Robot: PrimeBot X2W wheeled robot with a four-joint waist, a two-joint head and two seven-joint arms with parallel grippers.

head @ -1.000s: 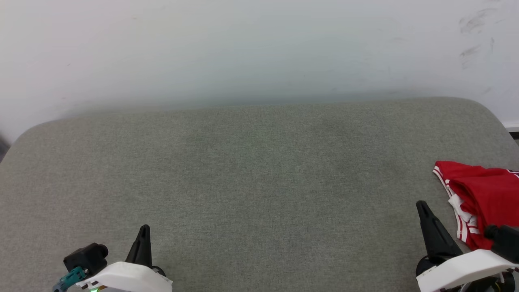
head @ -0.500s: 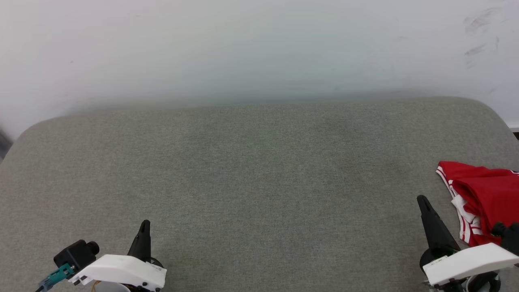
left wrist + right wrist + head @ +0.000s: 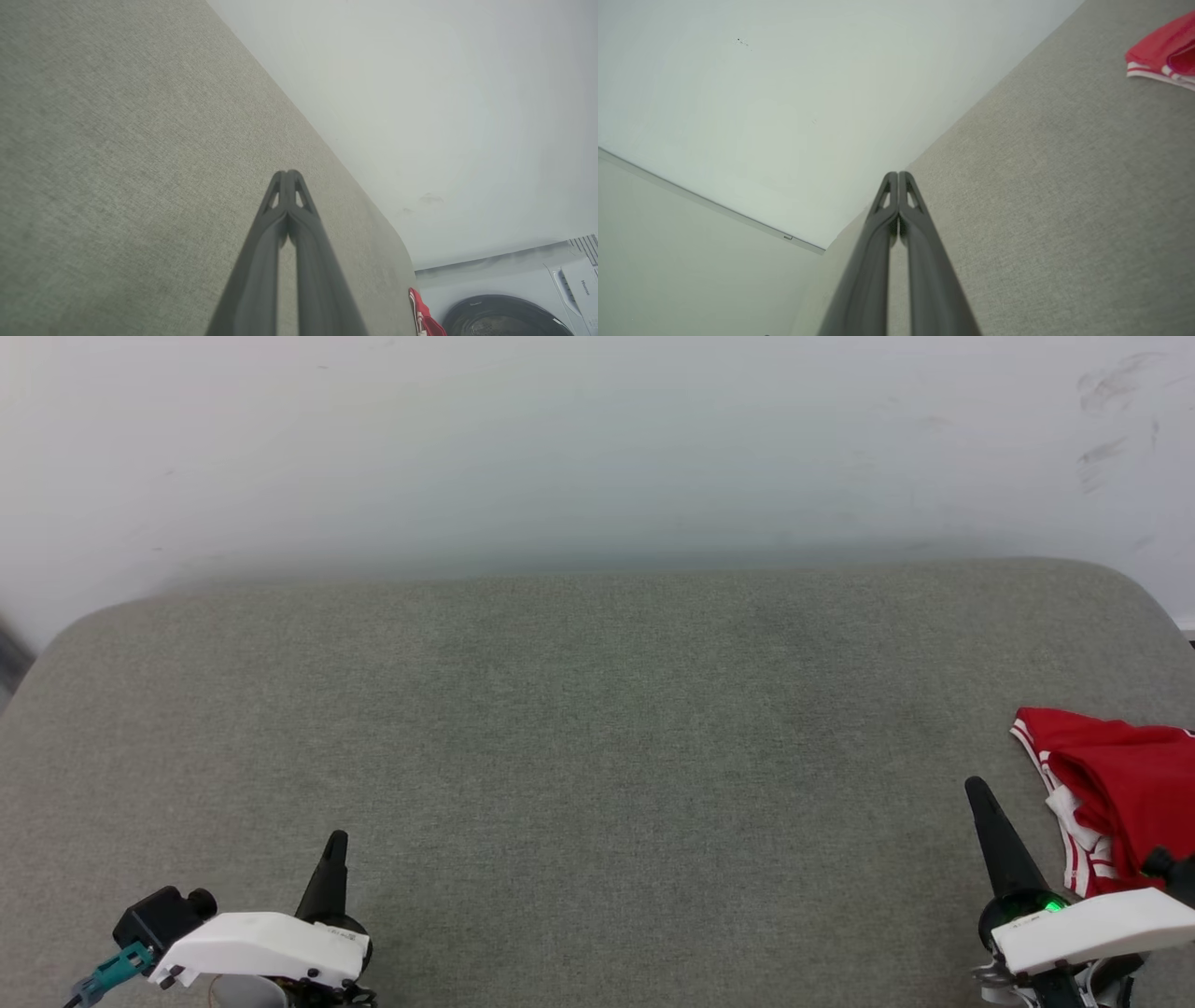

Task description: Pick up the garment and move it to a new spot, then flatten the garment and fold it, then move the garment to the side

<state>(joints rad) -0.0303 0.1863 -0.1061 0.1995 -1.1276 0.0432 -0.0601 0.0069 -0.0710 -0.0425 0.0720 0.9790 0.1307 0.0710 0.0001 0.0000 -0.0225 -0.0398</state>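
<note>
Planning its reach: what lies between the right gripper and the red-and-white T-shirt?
Head view: bare grey fabric surface separates the right gripper from the crumpled red T-shirt.

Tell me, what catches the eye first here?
A crumpled red soft-fabric T-shirt with white striped trim lies at the far right edge of the broad grey-green fabric surface. Near the bottom corners, the dark pointed left claw and right claw rest shut, holding nothing.
</note>
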